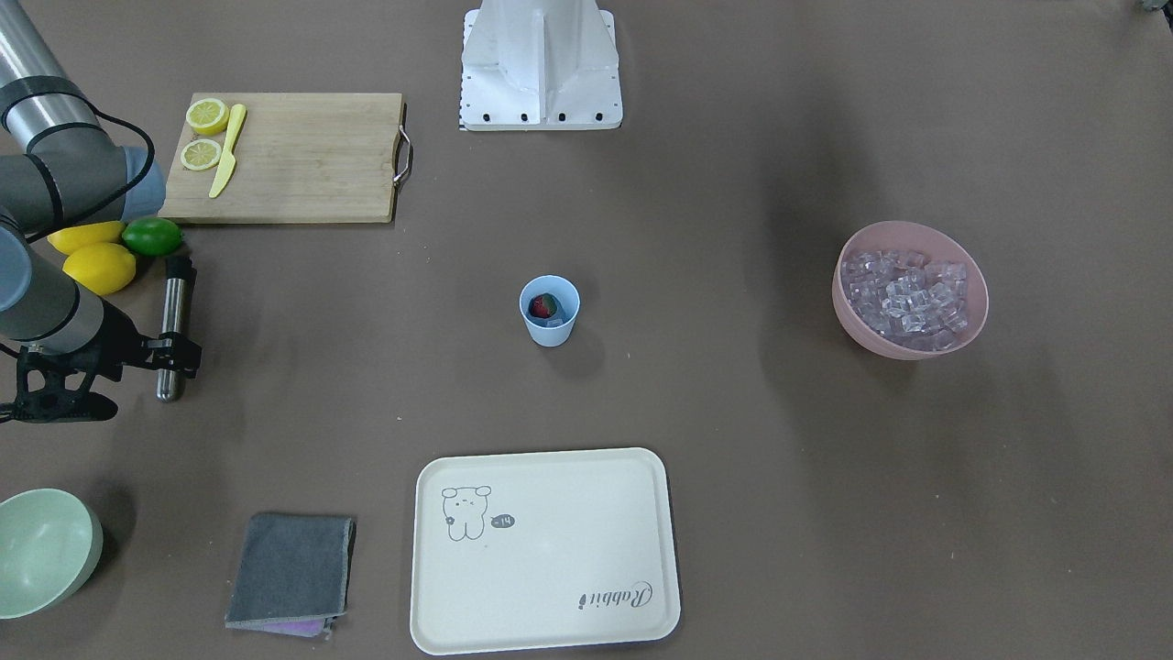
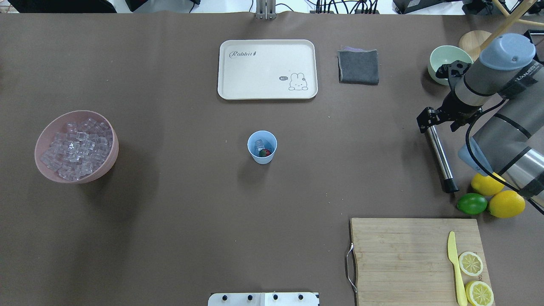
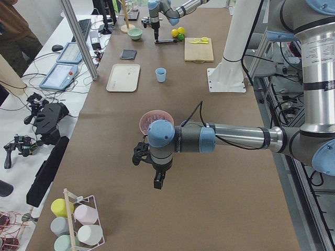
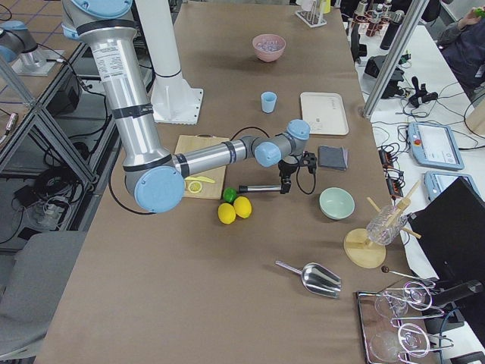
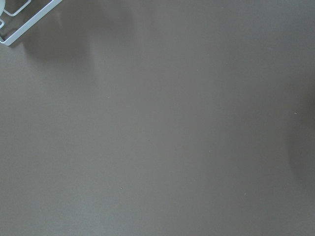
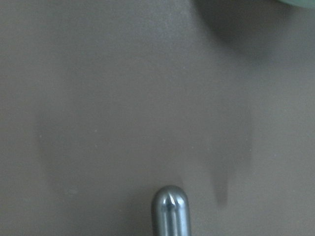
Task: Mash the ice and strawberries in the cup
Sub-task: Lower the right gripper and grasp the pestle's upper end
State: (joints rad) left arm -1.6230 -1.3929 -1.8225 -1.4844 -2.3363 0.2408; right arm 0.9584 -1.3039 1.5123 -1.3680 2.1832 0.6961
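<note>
The light-blue cup (image 1: pixel 551 327) (image 2: pixel 262 156) stands upright mid-table, with the red strawberry (image 1: pixel 544 304) (image 2: pixel 266 152) and a little ice (image 2: pixel 259 145) inside it. More ice (image 1: pixel 905 293) fills a pink bowl (image 1: pixel 909 352) (image 2: pixel 109 165). My right gripper (image 1: pixel 174 354) (image 2: pixel 429 122) sits far from the cup, its fingers still open around one end of a steel masher rod (image 1: pixel 173 302) (image 2: pixel 441 158) lying on the table; the rod's rounded tip (image 6: pixel 170 206) shows in the right wrist view. My left gripper (image 3: pixel 158 180) hangs beyond the pink bowl, and whether it is open or shut I cannot tell.
Two lemons (image 1: pixel 99 267) and a lime (image 1: pixel 151 236) lie beside the rod. A cutting board (image 1: pixel 302 156) carries lemon slices and a yellow knife. A cream tray (image 1: pixel 545 550), grey cloth (image 1: pixel 291 568) and pale green bowl (image 1: pixel 41 559) line the far edge.
</note>
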